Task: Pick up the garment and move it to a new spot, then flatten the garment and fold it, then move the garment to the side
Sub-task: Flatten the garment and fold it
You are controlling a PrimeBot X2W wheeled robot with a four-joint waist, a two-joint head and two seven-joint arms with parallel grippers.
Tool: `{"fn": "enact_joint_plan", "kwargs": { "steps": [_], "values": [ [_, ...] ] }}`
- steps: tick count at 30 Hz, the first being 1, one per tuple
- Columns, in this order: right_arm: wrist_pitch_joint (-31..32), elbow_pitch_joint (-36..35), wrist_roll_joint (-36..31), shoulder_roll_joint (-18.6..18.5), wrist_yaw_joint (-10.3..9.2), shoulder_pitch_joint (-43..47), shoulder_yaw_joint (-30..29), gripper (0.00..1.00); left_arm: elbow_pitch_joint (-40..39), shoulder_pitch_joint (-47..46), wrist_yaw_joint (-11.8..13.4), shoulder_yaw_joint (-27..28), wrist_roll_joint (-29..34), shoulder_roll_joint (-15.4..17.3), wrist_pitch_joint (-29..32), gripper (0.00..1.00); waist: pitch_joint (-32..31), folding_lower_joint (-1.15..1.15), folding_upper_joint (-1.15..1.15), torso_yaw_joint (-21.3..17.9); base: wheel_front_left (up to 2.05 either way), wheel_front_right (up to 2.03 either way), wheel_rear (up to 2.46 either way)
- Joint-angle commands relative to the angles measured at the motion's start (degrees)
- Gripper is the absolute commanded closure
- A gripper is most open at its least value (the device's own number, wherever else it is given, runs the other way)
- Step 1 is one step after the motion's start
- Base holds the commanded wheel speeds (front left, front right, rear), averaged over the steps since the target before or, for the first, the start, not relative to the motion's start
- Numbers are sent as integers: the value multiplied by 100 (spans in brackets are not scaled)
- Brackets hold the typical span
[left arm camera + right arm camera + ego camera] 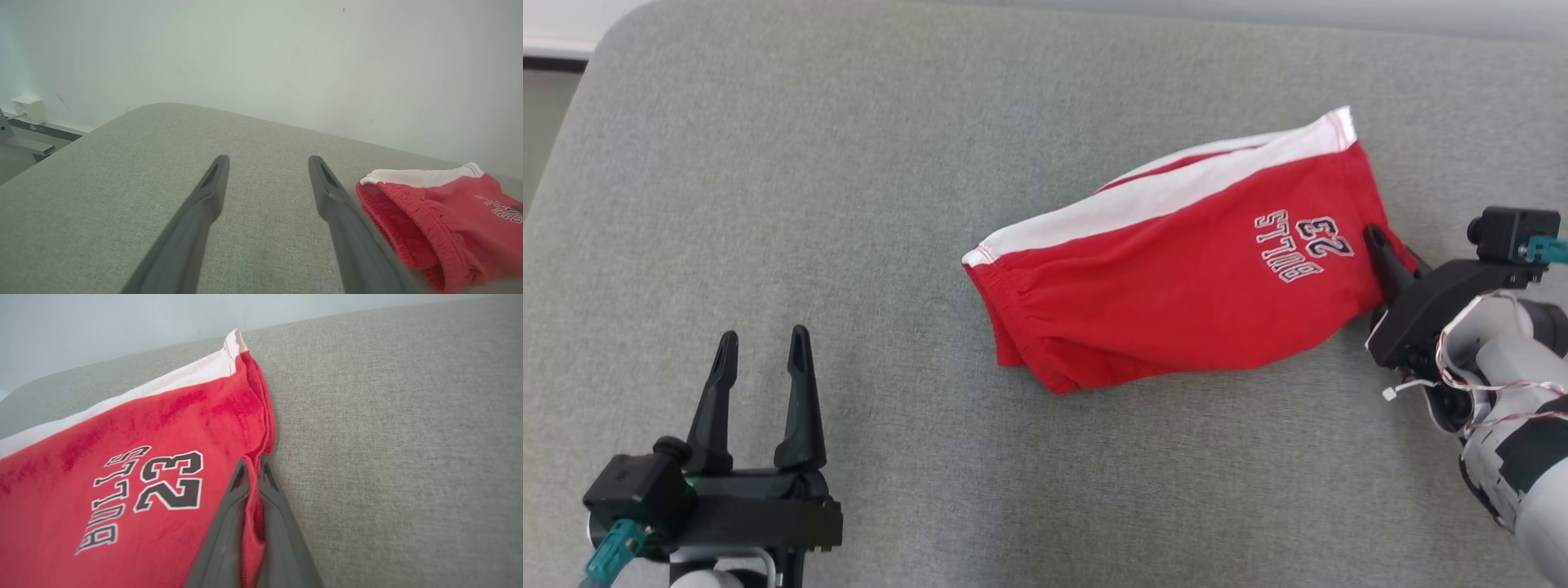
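Observation:
The garment (1176,269) is a pair of red shorts with a white side stripe and "BULLS 23" printed on it. It lies folded over on the grey cushion (849,163), right of centre. My right gripper (1380,245) is shut on the hem at the garment's right edge; in the right wrist view red cloth (122,457) is pinched between the two fingers (229,514). My left gripper (764,343) stands open at the lower left, well apart from the shorts, with nothing between its fingers. In the left wrist view the elastic waistband (416,220) lies just right of that gripper (267,161).
The grey cushion's far edge meets a pale wall (261,61). Its rounded left corner (613,33) drops toward the floor, where a small white box (28,109) sits by the wall.

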Motion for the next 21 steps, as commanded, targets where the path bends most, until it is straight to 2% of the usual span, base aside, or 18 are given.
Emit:
{"fn": "enact_joint_plan", "kwargs": {
  "steps": [1,8,21],
  "values": [
    [-79,-46,106,7,-18,141,28,100,31,114,-42,55,73,0,-1,0,-166,0,0,-131,0,0,0],
    [-293,-309,475,-133,-18,563,59,100,125,284,-126,173,213,4,-1,0,-561,0,0,-442,0,0,0],
    [-654,-713,1082,-770,-18,1719,-102,100,92,617,-180,335,349,2,-1,0,-994,0,0,-773,0,0,0]
  ]
}}
